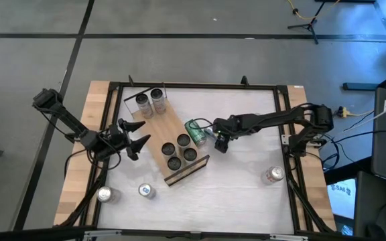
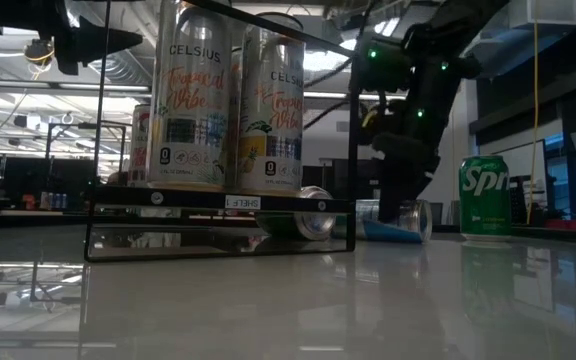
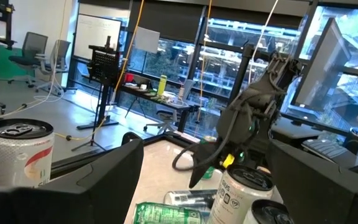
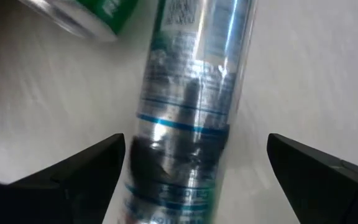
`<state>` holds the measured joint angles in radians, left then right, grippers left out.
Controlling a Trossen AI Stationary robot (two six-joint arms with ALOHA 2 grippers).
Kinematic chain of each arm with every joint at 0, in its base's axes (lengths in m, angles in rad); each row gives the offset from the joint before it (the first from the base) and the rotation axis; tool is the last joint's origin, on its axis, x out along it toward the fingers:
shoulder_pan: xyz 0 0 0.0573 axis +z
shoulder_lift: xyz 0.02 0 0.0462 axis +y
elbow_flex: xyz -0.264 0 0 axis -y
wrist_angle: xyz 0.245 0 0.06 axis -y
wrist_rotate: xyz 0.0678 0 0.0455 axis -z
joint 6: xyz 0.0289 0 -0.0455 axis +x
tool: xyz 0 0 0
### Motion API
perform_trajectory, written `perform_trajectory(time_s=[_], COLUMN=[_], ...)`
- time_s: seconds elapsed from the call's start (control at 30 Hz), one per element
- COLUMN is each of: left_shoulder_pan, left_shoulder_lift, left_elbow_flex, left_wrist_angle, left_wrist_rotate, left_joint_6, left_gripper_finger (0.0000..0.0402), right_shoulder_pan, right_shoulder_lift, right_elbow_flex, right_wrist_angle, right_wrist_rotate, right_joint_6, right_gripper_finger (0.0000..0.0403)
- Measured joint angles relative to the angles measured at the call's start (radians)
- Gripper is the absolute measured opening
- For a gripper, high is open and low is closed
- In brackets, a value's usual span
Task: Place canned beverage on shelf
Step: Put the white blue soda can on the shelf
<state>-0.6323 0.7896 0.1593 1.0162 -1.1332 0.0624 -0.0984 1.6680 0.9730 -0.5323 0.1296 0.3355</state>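
A slim silver-and-blue beverage can [image 4: 185, 106] is lying on its side on the white table [image 1: 246, 181], just beside the right edge of the long light-wood shelf with dark edges [image 1: 154, 130], and a green can [image 1: 196, 132] is lying tipped over next to it, closer to the shelf. The shelf is sitting diagonally across the table's middle; two tall white cans [image 1: 150, 102] are standing side by side at its far end, and four dark-topped cans [image 1: 181, 148] are standing clustered toward its near end, leaving the stretch between them bare. The right hand [image 1: 220, 142] is hanging directly over the fallen slim can with its fingers [image 4: 86, 171] spread wide on either side of the can's body, gripping nothing. The left hand [image 1: 137, 139] is hovering at the shelf's left edge, fingers parted and empty. Elsewhere on the table, two silver-topped cans [image 1: 124, 193] are standing near the front-left corner and another can [image 1: 273, 175] is standing by the right rail.
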Motion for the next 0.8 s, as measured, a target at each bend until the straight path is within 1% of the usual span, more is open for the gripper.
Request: perform_trajectory(time_s=[0.17, 0.27, 0.37, 0.6, 0.67, 0.8], left_shoulder_pan=[0.0, 0.0, 0.0, 0.0, 0.0, 0.0], left_shoulder_lift=[0.0, 0.0, 0.0, 0.0, 0.0, 0.0], left_elbow_flex=[0.0, 0.0, 0.0, 0.0, 0.0, 0.0], left_wrist_angle=[0.0, 0.0, 0.0, 0.0, 0.001, 0.0], left_wrist_rotate=[0.002, 0.002, 0.002, 0.002, 0.002, 0.002], left_joint_6=[0.0, 0.0, 0.0, 0.0, 0.0, 0.0], left_gripper_finger=[0.0332, 0.0332, 0.0332, 0.0332, 0.0332, 0.0332], right_shoulder_pan=[0.0, 0.0, 0.0, 0.0, 0.0, -0.001], right_shoulder_lift=[0.042, 0.058, 0.065, 0.064, 0.063, 0.062], right_elbow_flex=[0.0, 0.0, 0.0, 0.001, 0.002, 0.017], right_wrist_angle=[-0.001, -0.001, -0.003, -0.03, -0.05, -0.109], right_wrist_rotate=[-0.021, -0.047, -0.079, -0.101, -0.123, -0.196], right_joint_6=[0.001, 0.0, 0.0, 0.001, 0.001, 0.02], right_gripper_finger=[0.0387, 0.0373, 0.0344, 0.025, 0.0229, 0.0225])
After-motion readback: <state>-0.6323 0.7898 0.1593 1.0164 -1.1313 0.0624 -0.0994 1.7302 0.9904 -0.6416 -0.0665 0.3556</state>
